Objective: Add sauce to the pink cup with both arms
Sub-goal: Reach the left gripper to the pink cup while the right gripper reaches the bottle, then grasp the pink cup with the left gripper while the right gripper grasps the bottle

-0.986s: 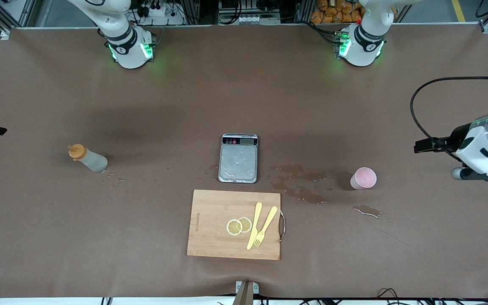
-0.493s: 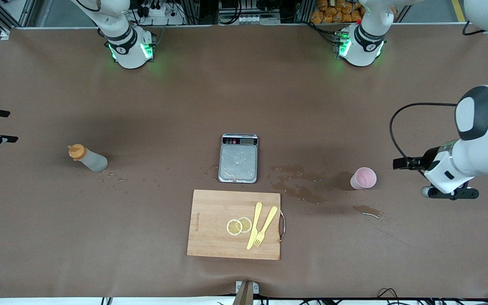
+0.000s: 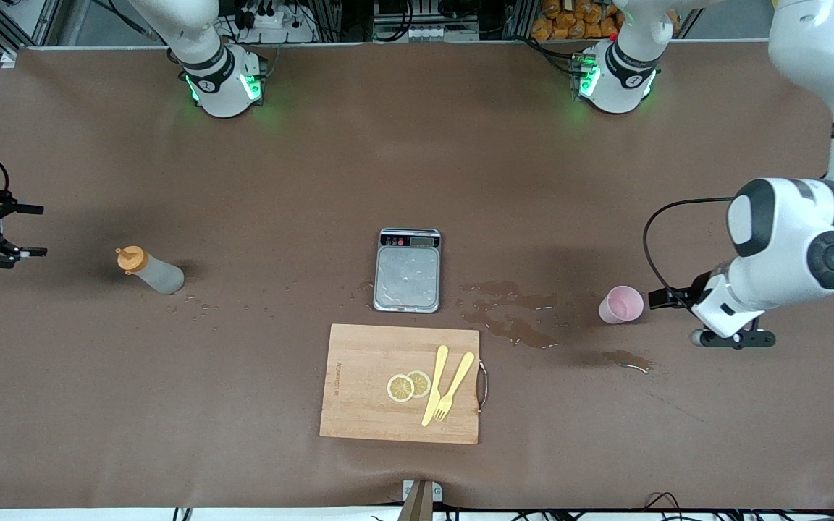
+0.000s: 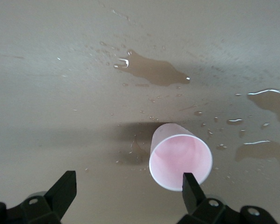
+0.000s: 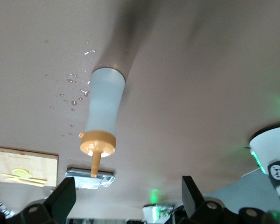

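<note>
The sauce bottle (image 3: 149, 271), greyish-white with an orange cap, stands on the table toward the right arm's end. It also shows in the right wrist view (image 5: 102, 114). My right gripper (image 3: 35, 231) is open and empty beside the bottle, apart from it, near the table's end; in its own view (image 5: 127, 190) the bottle lies ahead of the jaws. The pink cup (image 3: 621, 304) stands upright toward the left arm's end. My left gripper (image 3: 732, 338) is open and empty beside the cup. In the left wrist view (image 4: 128, 186) the cup (image 4: 179, 158) sits by one fingertip (image 4: 191, 184).
A grey scale (image 3: 407, 270) sits mid-table. Nearer the front camera lies a wooden cutting board (image 3: 359, 383) with lemon slices (image 3: 408, 386) and a yellow fork and knife (image 3: 446, 387). Puddles (image 3: 511, 325) lie between scale and cup, one more (image 3: 628, 359) near the cup.
My left arm has swung down and in toward the pink cup. My right gripper has come in from the table's end toward the sauce bottle. The bottle and the cup have not moved.
</note>
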Tool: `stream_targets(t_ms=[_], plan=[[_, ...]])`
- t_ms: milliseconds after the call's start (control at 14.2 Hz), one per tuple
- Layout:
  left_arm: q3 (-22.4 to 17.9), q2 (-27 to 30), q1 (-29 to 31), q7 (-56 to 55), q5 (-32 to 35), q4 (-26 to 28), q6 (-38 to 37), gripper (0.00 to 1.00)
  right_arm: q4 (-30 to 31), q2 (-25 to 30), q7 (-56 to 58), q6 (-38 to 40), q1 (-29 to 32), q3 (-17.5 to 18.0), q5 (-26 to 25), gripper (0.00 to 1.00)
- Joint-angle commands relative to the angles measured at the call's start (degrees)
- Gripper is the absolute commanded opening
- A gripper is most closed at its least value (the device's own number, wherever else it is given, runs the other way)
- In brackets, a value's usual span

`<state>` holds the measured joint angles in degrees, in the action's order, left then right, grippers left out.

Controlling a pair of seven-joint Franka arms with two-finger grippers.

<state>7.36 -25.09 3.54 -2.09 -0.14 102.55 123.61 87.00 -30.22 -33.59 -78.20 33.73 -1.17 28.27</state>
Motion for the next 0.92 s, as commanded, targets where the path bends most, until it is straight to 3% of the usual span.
stream_targets(t_ms=[0,493,846], plan=[[0.1,0.4,-0.4,0.9,1.6,5.4,5.8,1.00,-1.0,-4.5,0.2,0.9,2.5,1.1,4.1,1.00],[0.2,-2.5,-0.8,0.9,3.0,4.9,7.6,1.00,-1.3,-15.6,0.2,0.7,4.2,1.1,15.8,1.00],[0.2,-5.1,-1.5,1.1,3.2,4.5,8.9,1.00,-1.5,-19.9,-0.1,0.4,4.2,1.0,20.0,1.00]])
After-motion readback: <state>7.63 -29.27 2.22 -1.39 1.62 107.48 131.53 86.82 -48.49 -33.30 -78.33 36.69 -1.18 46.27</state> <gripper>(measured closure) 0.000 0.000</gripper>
